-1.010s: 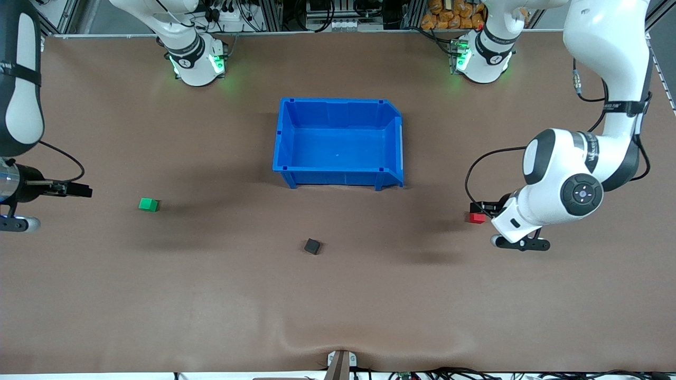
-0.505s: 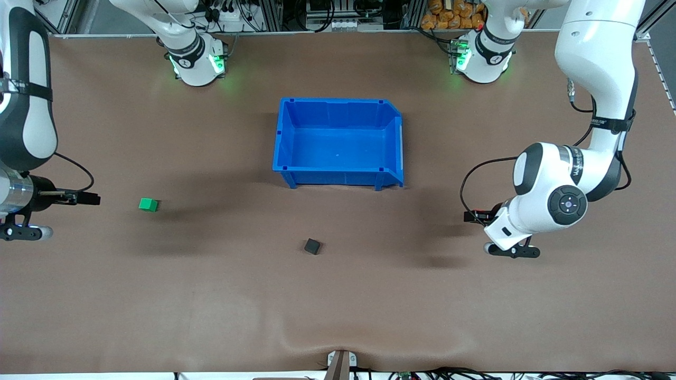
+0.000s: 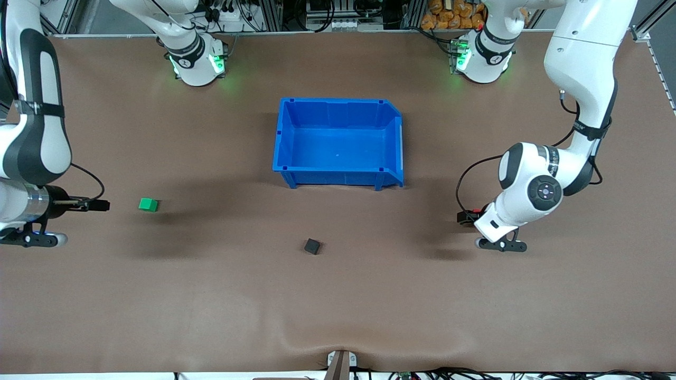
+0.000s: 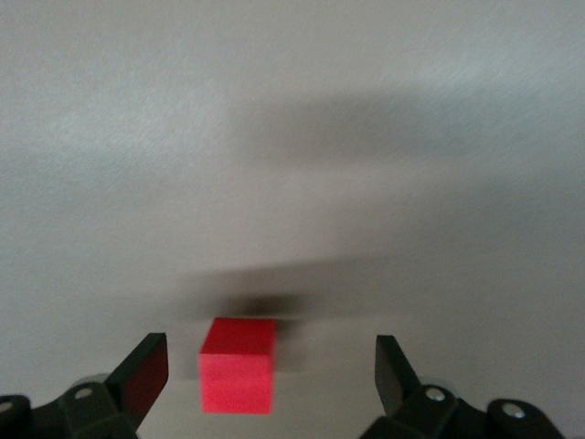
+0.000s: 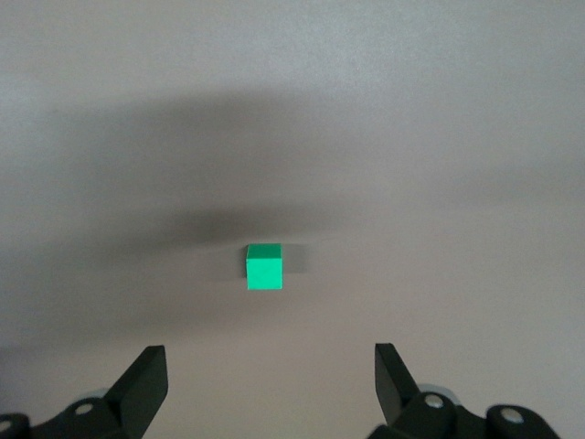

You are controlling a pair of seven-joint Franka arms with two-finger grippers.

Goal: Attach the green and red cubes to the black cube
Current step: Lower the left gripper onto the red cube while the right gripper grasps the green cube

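Both arms are advancing compared with the earlier front views: the left gripper is now closing in over the red cube, and the right gripper is drawing closer to the green cube. Each gripper is holding its fingers fully apart and gripping nothing. In the left wrist view the red cube is sitting between the spread fingers, nearer to one of them, without touching either. In the right wrist view the green cube is lying ahead of the fingertips, well clear of them. On the counter, the green cube is resting toward the right arm's end, and the black cube is standing alone near the middle, nearer to the front camera than the blue bin. No grasp is yet made, so both pickups and both attachments are remaining. All three cubes are showing flat matte faces and crisp edges; the bin is appearing as glossy moulded plastic, and the counter is presenting a dull brown, slightly rippled covering.
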